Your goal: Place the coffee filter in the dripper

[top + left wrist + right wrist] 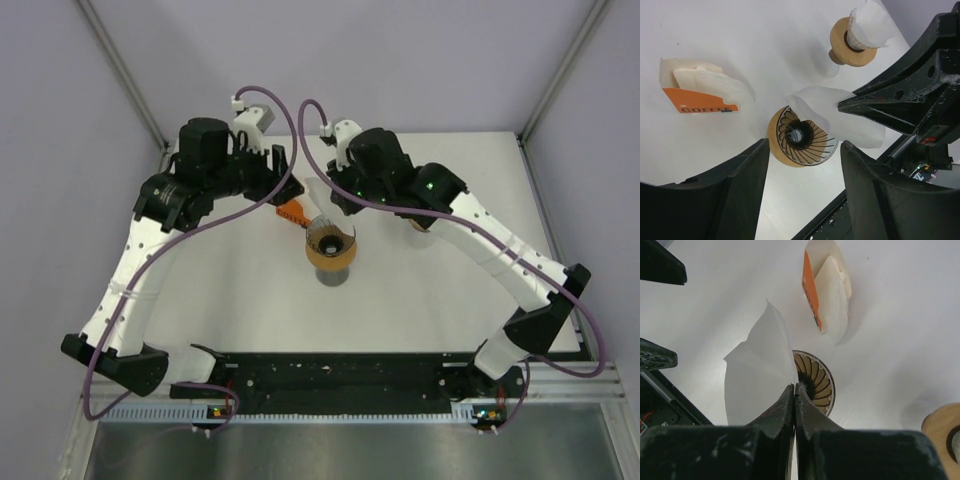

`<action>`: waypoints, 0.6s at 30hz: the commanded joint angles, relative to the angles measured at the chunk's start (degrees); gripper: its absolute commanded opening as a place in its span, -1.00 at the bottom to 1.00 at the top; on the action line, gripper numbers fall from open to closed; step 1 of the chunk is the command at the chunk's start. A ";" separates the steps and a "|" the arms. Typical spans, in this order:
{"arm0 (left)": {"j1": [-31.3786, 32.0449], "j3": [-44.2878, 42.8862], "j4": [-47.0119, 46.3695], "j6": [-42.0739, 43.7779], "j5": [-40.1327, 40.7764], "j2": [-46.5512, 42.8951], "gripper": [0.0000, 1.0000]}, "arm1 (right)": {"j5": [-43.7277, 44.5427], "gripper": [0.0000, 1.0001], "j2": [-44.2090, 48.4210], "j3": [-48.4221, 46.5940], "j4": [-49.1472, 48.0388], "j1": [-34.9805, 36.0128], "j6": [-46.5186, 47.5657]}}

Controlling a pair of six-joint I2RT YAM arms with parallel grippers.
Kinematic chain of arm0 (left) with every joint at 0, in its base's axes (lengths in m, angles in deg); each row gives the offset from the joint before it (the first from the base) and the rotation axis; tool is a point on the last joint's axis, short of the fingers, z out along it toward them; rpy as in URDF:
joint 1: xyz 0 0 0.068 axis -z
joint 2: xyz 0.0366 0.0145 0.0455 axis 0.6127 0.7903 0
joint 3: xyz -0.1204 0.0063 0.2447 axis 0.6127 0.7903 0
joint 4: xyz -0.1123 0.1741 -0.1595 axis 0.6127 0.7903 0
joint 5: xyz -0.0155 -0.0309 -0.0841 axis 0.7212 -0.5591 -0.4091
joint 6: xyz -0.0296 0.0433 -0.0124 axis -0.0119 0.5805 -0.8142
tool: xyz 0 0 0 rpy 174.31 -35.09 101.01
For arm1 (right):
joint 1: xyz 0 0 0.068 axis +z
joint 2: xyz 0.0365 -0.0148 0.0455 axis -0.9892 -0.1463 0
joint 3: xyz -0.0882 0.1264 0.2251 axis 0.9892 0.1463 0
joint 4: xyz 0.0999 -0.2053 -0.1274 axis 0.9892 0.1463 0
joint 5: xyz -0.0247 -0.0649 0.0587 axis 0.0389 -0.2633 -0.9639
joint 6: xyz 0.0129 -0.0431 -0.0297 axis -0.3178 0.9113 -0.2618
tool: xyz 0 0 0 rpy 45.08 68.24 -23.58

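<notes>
Right gripper [794, 388] is clamped tight on the white coffee filter [760, 375], pinching it at one edge right at the fingertips. The paper fans out flat to one side of those fingers and is not opened into a cone. Directly past the fingertips sits the dripper [816, 378], a wooden ring with dark ribs running down to its centre hole. The filter's edge hangs over the dripper's rim; whether it touches, I can't tell. It is not seated inside.

Over to the left gripper [805, 149]: its jaws stand wide apart with nothing between them. From its wrist view the dripper lies just beyond the gap between its fingers, and the right gripper's black tip comes in from the side with the filter caught in it.

Further out from both hands, the orange coffee-filter packet [700, 102] stands upright on the white table [450, 300], with pale filters spilling from its top. Well beyond the left fingers stands a second wooden holder [852, 47] with a white paper in it.
</notes>
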 commanded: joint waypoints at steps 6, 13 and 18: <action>-0.28 7.90 -7.08 -4.35 -2.93 0.80 0.34 | -5.71 -1.00 -1.10 2.13 3.73 -3.08 -1.53; -0.28 10.89 -9.19 -7.43 0.14 3.27 0.33 | -5.98 -1.00 -5.41 1.25 3.64 -3.44 -0.65; -0.28 11.60 -10.78 -8.22 0.06 4.67 0.33 | -5.45 -1.00 -7.70 1.25 3.38 -3.52 -0.65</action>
